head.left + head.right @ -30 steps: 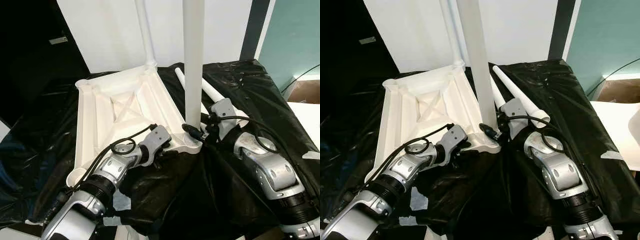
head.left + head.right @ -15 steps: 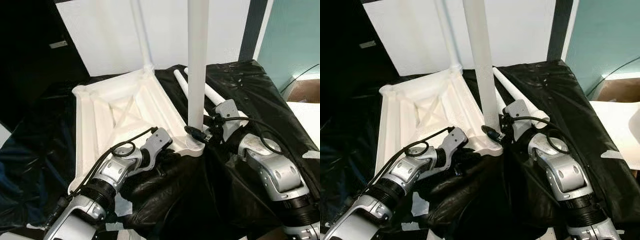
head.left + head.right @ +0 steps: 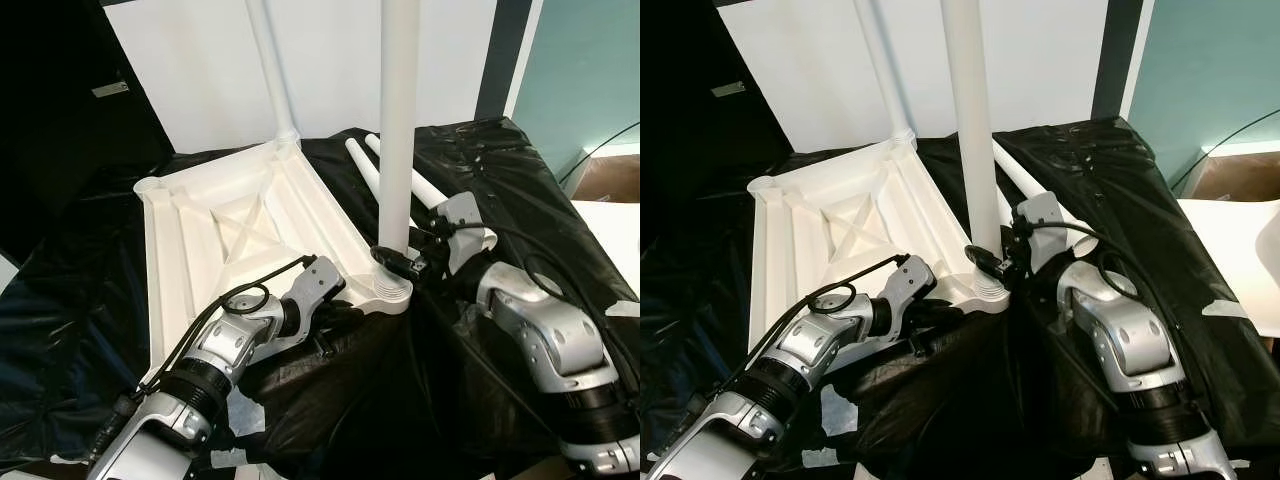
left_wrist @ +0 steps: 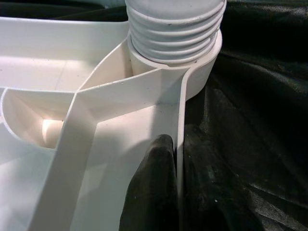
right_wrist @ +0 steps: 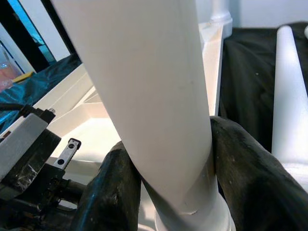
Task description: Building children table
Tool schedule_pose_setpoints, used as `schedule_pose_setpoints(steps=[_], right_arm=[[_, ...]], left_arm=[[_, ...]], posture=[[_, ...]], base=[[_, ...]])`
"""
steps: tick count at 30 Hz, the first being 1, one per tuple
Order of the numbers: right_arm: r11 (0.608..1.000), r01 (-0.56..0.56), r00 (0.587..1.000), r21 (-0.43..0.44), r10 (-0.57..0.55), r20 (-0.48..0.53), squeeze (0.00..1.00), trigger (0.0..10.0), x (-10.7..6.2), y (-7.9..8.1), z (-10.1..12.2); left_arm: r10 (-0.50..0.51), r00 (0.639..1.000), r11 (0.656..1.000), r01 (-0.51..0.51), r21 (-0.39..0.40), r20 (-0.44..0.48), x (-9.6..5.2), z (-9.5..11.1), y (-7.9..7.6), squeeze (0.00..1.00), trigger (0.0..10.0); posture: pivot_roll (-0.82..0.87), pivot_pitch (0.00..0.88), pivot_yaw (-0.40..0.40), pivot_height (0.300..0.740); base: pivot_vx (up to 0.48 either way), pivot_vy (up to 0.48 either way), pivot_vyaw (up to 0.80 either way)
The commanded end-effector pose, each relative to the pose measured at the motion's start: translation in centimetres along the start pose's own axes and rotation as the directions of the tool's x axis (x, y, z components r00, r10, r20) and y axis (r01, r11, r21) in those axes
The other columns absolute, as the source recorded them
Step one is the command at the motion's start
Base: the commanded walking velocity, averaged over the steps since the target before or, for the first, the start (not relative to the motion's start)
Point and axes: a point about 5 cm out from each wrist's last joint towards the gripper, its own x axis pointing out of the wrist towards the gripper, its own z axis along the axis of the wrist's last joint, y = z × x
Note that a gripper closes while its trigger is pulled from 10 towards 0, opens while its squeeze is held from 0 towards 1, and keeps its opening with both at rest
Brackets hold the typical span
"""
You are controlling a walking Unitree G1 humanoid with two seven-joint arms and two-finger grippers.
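White plastic ribbed tabletop (image 3: pixel 235 235) lies underside-up on the black plastic sheet (image 3: pixel 480 160), mid-scene. Tall white round table leg (image 3: pixel 397 120) stands upright in the corner socket at the tabletop's 4 o'clock corner; its threaded base (image 4: pixel 175 29) sits in the socket collar. Second white upright leg (image 3: pixel 270 70) stands at the 1 o'clock corner. Two loose white tapered legs (image 3: pixel 425 188) lie on the sheet at 2 o'clock from the tall leg.

Right gripper (image 5: pixel 166 192) is clamped on the tall leg low down, just above the socket, one finger each side. Left gripper (image 4: pixel 178 168) pinches the tabletop's rim wall near that socket; black finger (image 4: pixel 154 187) inside, the other outside, pressed to the wall.
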Motion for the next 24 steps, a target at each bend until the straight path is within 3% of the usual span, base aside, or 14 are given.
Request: schedule_pose_setpoints(steps=[1, 5, 7, 12, 14, 20, 24], right_arm=[[0.999, -0.032, 0.999, 0.03, 0.033, -0.032, 0.0, 10.0, 0.5, 0.3, -0.3], [0.993, -0.084, 0.994, -0.084, 0.078, -0.076, 0.0, 10.0, 0.3, 0.4, -0.6], [0.989, -0.113, 0.99, -0.1, 0.104, -0.097, 0.0, 10.0, 0.2, 0.6, -1.0], [0.992, -0.123, 0.981, -0.018, 0.118, -0.155, 0.0, 10.0, 0.0, 0.8, -2.1], [0.997, -0.077, 0.983, 0.016, 0.078, -0.167, 0.0, 10.0, 0.2, 0.9, -2.9], [0.983, 0.158, 0.986, 0.094, -0.152, -0.065, 0.0, 10.0, 1.5, 1.4, -4.4], [0.977, 0.21, 0.978, 0.045, -0.21, 0.008, 0.0, 10.0, 2.5, 2.6, -5.4]], left_arm=[[-0.031, 0.999, 0.998, 0.03, -0.059, -0.025, 0.4, -1.5, -0.8, 0.0, 10.0], [-0.031, 0.999, 0.997, 0.03, -0.065, -0.022, 0.5, -1.5, -0.9, 0.0, 10.0], [-0.029, 0.999, 0.997, 0.027, -0.068, -0.022, 0.5, -1.6, -0.9, 0.0, 10.0], [-0.026, 0.999, 0.997, 0.024, -0.073, -0.022, 0.4, -1.9, -0.9, 0.0, 10.0], [-0.022, 0.999, 0.997, 0.02, -0.074, -0.025, 0.4, -2.0, -0.9, 0.0, 10.0], [-0.021, 0.999, 0.997, 0.019, -0.078, -0.026, 0.5, -2.0, -0.9, 0.0, 10.0], [-0.03, 0.999, 0.996, 0.027, -0.079, -0.039, 0.7, -2.1, -1.1, 0.0, 10.0]], posture=[[-0.08, 0.0, 0.114, 0.74], [-0.08, 0.0, 0.111, 0.74], [-0.08, 0.0, 0.111, 0.74], [-0.08, 0.0, 0.106, 0.74], [-0.08, 0.0, 0.106, 0.74], [-0.08, 0.0, 0.118, 0.74], [-0.06, 0.0, 0.13, 0.74]], base=[[0.0, 0.0, 0.0], [0.0, 0.0, 0.0], [0.0, 0.0, 0.0], [0.0, 0.0, 0.0], [0.0, 0.0, 0.0], [0.0, 0.0, 0.0], [0.0, 0.0, 0.0]])
